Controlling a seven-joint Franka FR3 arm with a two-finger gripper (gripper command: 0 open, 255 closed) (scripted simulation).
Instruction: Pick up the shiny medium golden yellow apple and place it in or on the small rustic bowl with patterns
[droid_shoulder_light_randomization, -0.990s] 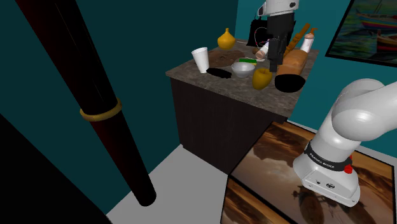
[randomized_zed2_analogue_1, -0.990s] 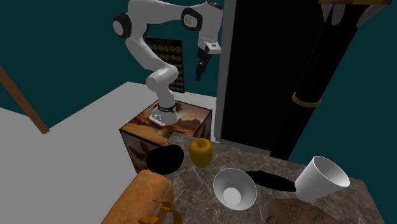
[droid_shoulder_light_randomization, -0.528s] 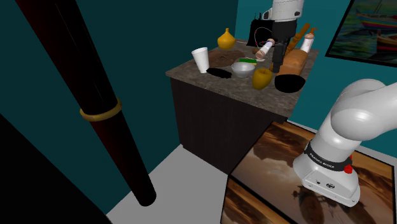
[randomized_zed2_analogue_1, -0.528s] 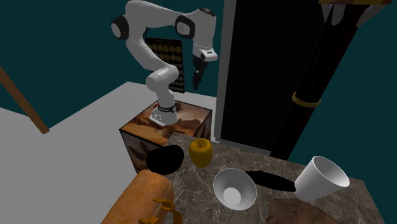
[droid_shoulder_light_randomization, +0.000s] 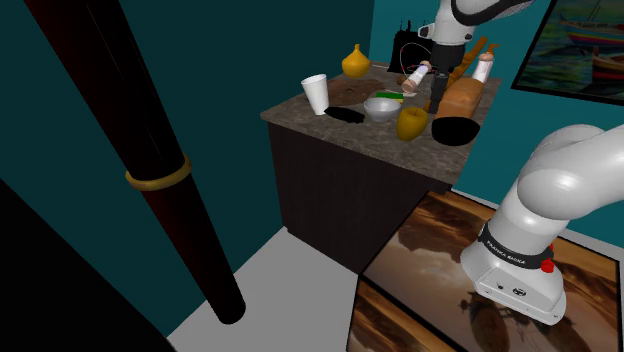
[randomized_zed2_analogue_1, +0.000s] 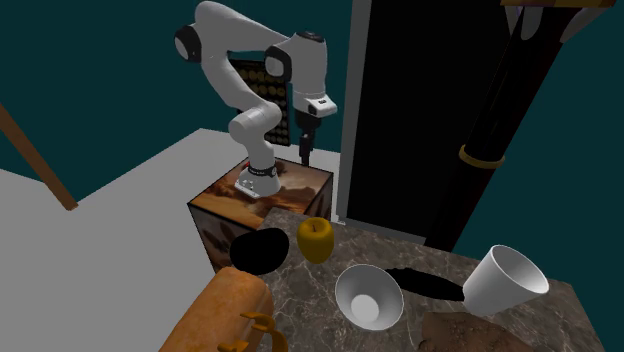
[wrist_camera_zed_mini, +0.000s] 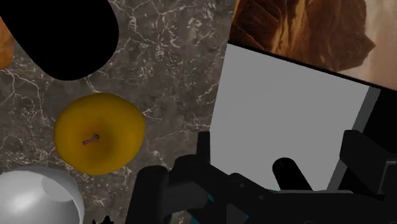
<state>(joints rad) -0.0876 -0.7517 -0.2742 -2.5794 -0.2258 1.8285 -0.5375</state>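
A golden yellow apple (droid_shoulder_light_randomization: 411, 123) (randomized_zed2_analogue_1: 316, 240) (wrist_camera_zed_mini: 98, 133) stands upright near the counter's edge, stem up. Beside it lie a grey-white bowl (droid_shoulder_light_randomization: 381, 108) (randomized_zed2_analogue_1: 368, 296) (wrist_camera_zed_mini: 35, 197) and a flat black bowl (droid_shoulder_light_randomization: 457, 130) (randomized_zed2_analogue_1: 260, 250) (wrist_camera_zed_mini: 60, 35). My gripper (droid_shoulder_light_randomization: 438, 100) (randomized_zed2_analogue_1: 305, 155) (wrist_camera_zed_mini: 283, 143) hangs pointing down, well above the counter. It is off to one side of the apple, over the counter's edge and the grey floor. Its fingers stand apart and hold nothing.
The marbled counter (droid_shoulder_light_randomization: 345, 118) also holds a white cup (droid_shoulder_light_randomization: 316, 94) (randomized_zed2_analogue_1: 505, 282), a yellow vase (droid_shoulder_light_randomization: 355, 62) and a loaf of bread (droid_shoulder_light_randomization: 463, 93) (randomized_zed2_analogue_1: 225, 310). A dark pole with a gold ring (droid_shoulder_light_randomization: 157, 177) stands in the shoulder view's foreground. My stand (randomized_zed2_analogue_1: 262, 205) is beside the counter.
The arm has folded and the gripper has come down and shifted toward the counter's edge near the apple. Nothing on the counter has moved.
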